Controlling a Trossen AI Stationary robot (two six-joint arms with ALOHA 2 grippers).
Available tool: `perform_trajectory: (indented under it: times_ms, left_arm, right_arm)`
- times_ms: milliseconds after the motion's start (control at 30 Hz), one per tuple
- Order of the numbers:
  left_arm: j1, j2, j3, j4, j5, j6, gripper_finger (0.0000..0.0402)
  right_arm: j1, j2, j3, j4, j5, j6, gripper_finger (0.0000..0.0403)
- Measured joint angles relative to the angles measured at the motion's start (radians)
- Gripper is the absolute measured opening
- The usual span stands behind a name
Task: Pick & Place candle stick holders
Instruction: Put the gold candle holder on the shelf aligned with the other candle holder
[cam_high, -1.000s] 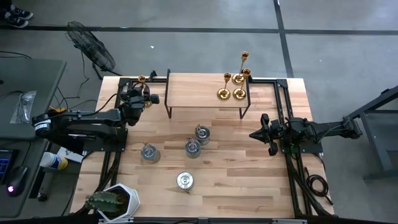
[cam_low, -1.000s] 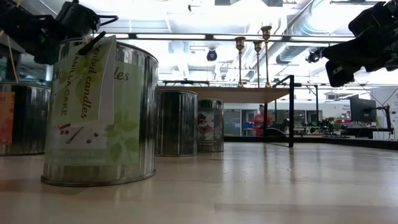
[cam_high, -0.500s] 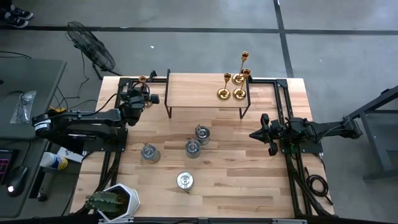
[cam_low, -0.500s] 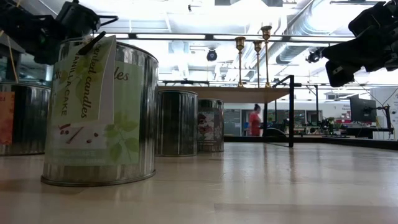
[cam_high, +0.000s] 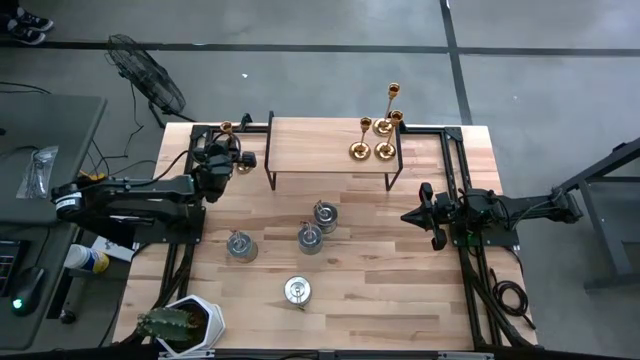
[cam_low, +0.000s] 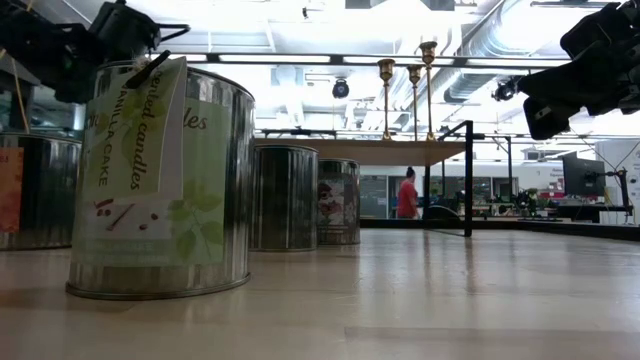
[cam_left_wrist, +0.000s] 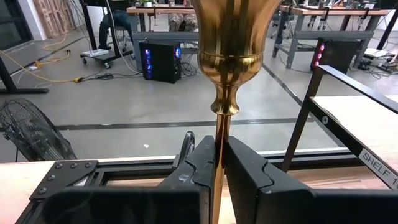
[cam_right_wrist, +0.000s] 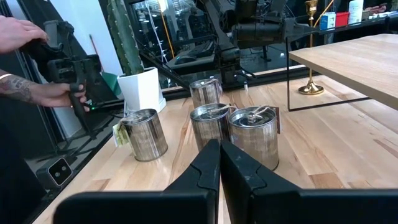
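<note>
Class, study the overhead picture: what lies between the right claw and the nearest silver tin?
Only bare wooden table separates the right claw from that tin, as the high view shows.

A grey concrete floor crossed by dark tape lines surrounds the wooden worktop, with a black floor fan, a grey desk, a potted cactus, and bright ceiling lights overhead.

Your left gripper sits at the table's far left corner, fingers clamped on a gold candlestick stem. Your right gripper hovers at the right edge, fingers pressed together.
</note>
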Motion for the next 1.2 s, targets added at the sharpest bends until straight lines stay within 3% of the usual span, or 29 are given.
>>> perform_trajectory:
  times_ms: [300, 400, 900, 1200]
  left_arm:
    - [0.0, -0.046, 0.0, 0.0, -0.001, 0.006, 0.002]
    - [0.0, -0.062, 0.024, -0.016, 0.001, 0.071, 0.002]
    - [-0.001, -0.079, 0.299, -0.19, -0.022, 0.305, 0.0019]
    - [0.0, -0.049, 0.43, -0.204, -0.024, 0.439, 0.0019]
  right_arm:
    - [0.0, 0.0, 0.0, 0.0, 0.0, 0.0, 0.0004]
    - [0.0, 0.0, 0.0, 0.0, 0.0, 0.0, 0.0004]
    - [0.0, 0.0, 0.0, 0.0, 0.0, 0.0, 0.0004]
    - [0.0, 0.0, 0.0, 0.0, 0.0, 0.0, 0.0004]
